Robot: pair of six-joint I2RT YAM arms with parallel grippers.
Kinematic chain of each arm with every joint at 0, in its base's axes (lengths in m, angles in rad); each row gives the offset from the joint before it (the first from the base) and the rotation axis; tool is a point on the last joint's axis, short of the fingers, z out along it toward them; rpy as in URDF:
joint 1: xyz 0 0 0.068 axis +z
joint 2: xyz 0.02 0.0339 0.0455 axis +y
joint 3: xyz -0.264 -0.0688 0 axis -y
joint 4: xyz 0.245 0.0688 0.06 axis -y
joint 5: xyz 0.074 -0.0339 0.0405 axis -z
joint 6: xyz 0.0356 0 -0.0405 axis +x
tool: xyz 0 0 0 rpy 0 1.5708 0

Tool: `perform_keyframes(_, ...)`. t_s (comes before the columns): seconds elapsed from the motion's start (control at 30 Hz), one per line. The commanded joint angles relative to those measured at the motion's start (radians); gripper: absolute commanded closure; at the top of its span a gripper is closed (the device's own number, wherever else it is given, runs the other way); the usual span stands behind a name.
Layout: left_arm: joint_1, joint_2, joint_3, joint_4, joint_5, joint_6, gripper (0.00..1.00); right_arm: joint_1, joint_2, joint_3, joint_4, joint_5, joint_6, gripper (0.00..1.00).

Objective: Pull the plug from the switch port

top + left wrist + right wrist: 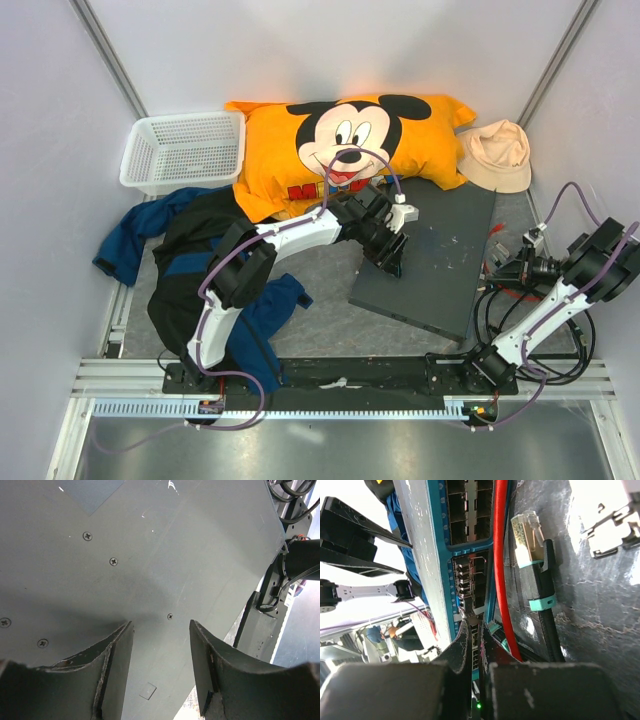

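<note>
The switch [430,260] is a flat dark grey box lying at an angle in the middle right of the table. My left gripper [388,250] is open just over its top plate [150,555] near the left edge, holding nothing [161,625]. My right gripper [516,270] is at the switch's right edge. In the right wrist view the port row [465,575] runs up the frame. My right gripper's [474,626] jaws are almost together at that row, with no plug between them.
A loose black cable with a gold plug [527,540] and a red cable [501,570] lie beside the port face. An orange Mickey Mouse pillow [340,140], a white basket [185,150], a beige hat [497,155] and dark blue clothes [200,250] surround the switch.
</note>
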Motion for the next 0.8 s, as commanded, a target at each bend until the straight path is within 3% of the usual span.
perform_keyframes(0.0, -0.014, 0.008, -0.021, -0.003, 0.0, 0.013, 0.43, -0.134, 0.021, 0.06, 0.119, 0.271, -0.147, 0.99)
perform_keyframes(0.2, -0.014, 0.008, -0.02, -0.005, 0.001, 0.017, 0.43, -0.255, -0.058, 0.086, 0.07, 0.346, -0.21, 0.99)
perform_keyframes(0.33, -0.014, 0.026, -0.012, 0.006, 0.018, -0.011, 0.43, -0.384, -0.007, 0.225, -0.019, 0.316, -0.288, 0.99)
perform_keyframes(0.43, -0.014, 0.025, 0.002, 0.004, 0.025, -0.014, 0.43, -0.394, -0.018, 0.246, -0.069, 0.287, -0.337, 0.99)
perform_keyframes(0.47, -0.014, 0.023, 0.003, 0.006, 0.026, -0.016, 0.43, -0.392, -0.095, 0.217, -0.067, 0.268, -0.398, 0.99)
perform_keyframes(0.5, -0.014, 0.022, 0.003, 0.006, 0.029, -0.017, 0.43, -0.388, -0.143, 0.139, -0.069, 0.247, -0.432, 0.91)
perform_keyframes(0.53, -0.014, 0.022, 0.003, 0.004, 0.032, -0.02, 0.43, -0.362, -0.195, 0.096, -0.067, 0.232, -0.469, 0.74)
perform_keyframes(0.63, -0.014, 0.016, 0.003, 0.006, 0.038, -0.025, 0.43, -0.288, -0.401, -0.06, -0.067, 0.224, -0.622, 0.57)
perform_keyframes(0.77, -0.013, -0.006, 0.003, -0.003, 0.038, -0.013, 0.43, -0.205, -0.628, -0.122, -0.069, 0.221, -0.718, 0.47)
